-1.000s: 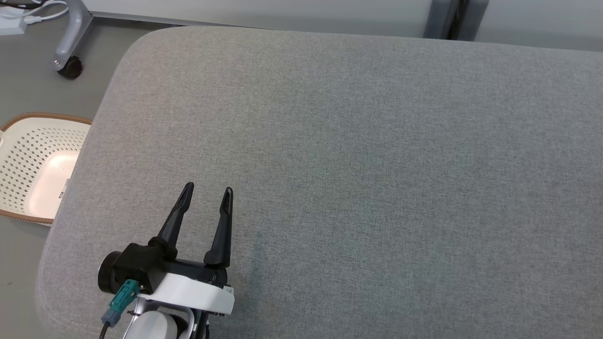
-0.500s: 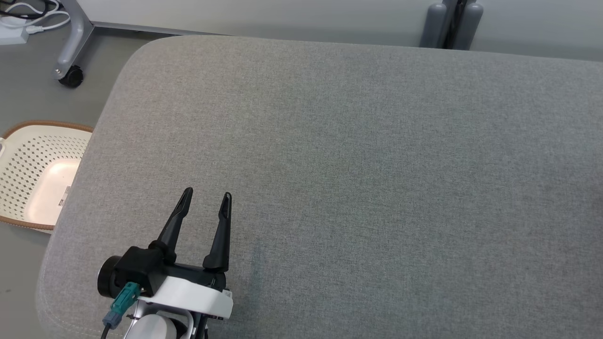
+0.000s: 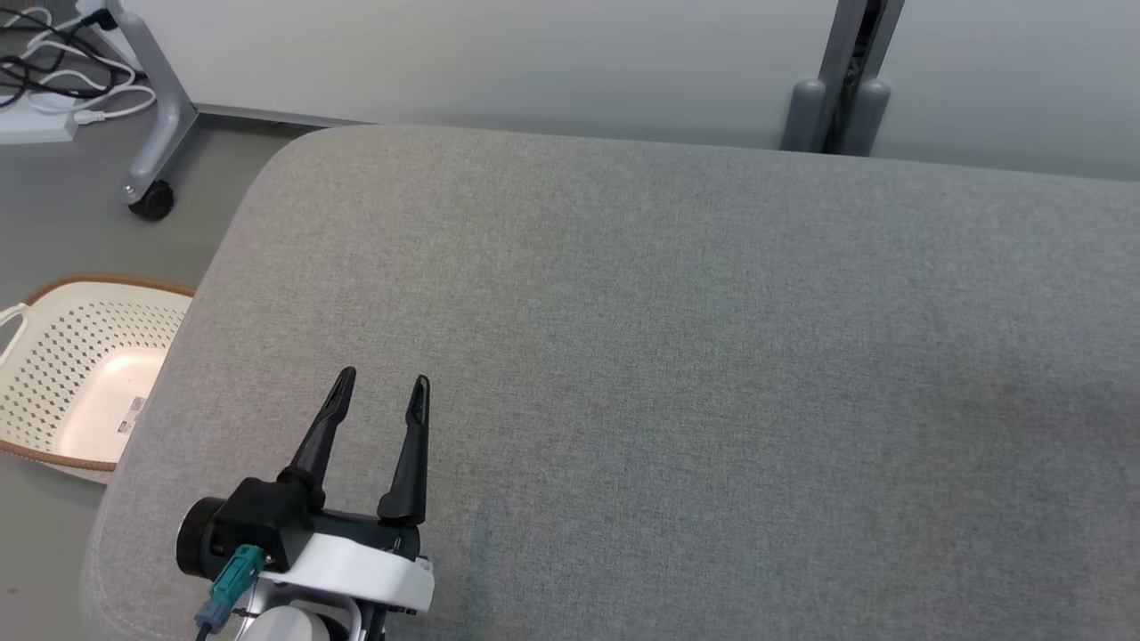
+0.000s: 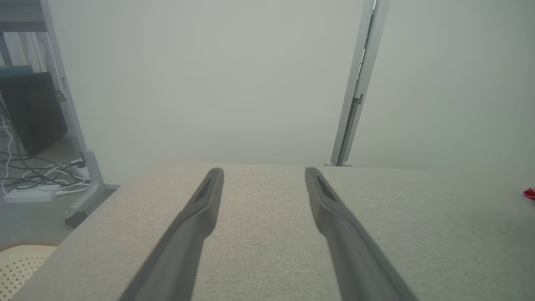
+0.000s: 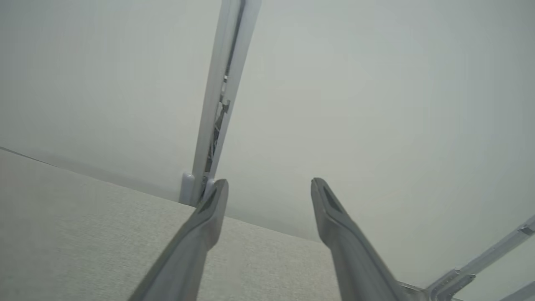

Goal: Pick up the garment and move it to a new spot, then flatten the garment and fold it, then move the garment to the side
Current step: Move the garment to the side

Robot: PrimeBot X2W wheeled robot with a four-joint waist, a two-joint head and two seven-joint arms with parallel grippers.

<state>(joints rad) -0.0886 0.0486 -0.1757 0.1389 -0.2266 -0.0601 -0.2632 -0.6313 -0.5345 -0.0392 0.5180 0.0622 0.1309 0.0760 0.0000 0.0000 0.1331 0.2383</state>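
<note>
Red sliver [image 4: 530,193] — cut off, unidentifiable

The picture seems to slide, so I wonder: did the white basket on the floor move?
No. The basket still sits beside the left edge of the grey cushion; the camera moved instead.

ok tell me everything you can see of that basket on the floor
The basket is cream plastic. Its walls are perforated with rows of small holes, a brown band runs around the rim, and there is a pale loop handle at its outer end. It stands upright on the grey floor, beside the left edge of the grey padded surface, which hides part of it. Its smooth bottom shows a small label and nothing else.
</note>
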